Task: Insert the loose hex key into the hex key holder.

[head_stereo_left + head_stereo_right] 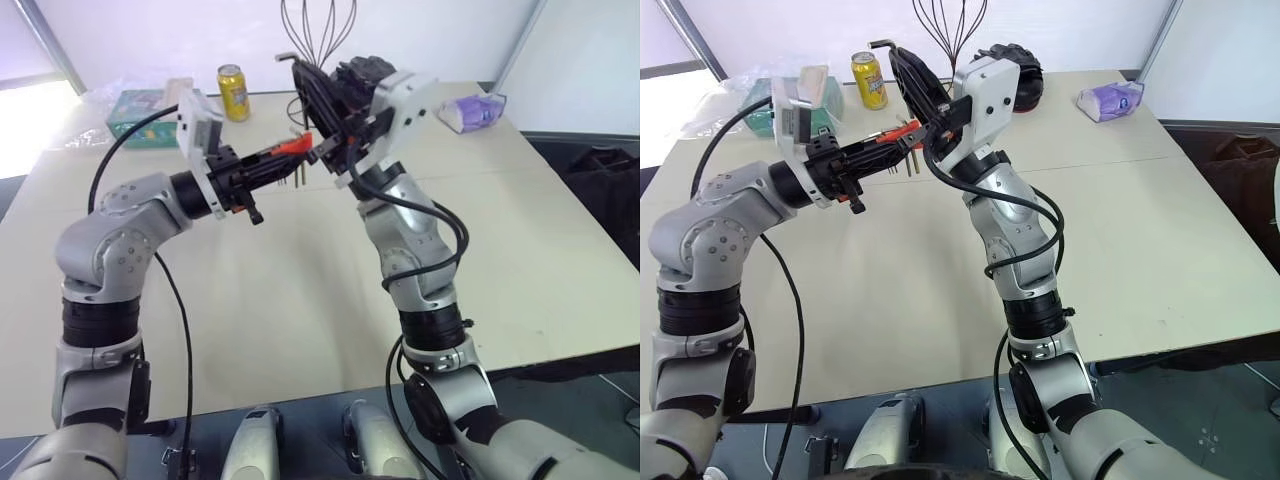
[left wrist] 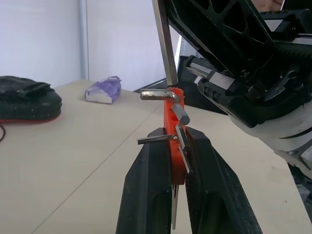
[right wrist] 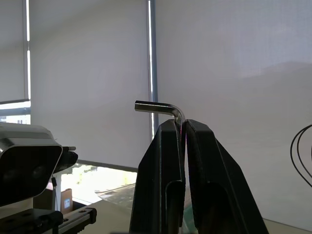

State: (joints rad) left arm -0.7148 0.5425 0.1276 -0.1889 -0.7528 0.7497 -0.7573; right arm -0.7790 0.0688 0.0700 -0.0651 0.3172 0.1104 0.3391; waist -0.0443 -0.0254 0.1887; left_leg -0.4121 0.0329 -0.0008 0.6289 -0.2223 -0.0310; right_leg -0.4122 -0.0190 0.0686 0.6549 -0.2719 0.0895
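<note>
My left gripper is shut on the red-orange hex key holder and holds it above the table. Short grey keys stick out of the holder's side and hang below it. My right gripper is shut on the loose hex key, whose bent end shows above the fingertips. In the left wrist view the key's long straight rod comes down to the top end of the holder. I cannot tell whether its tip sits in a slot. The right gripper stands just above and beside the holder.
The tan table carries a yellow can and a green box at the far left. A black padded object lies at the back. A purple packet is at the far right, and black wire loops rise behind.
</note>
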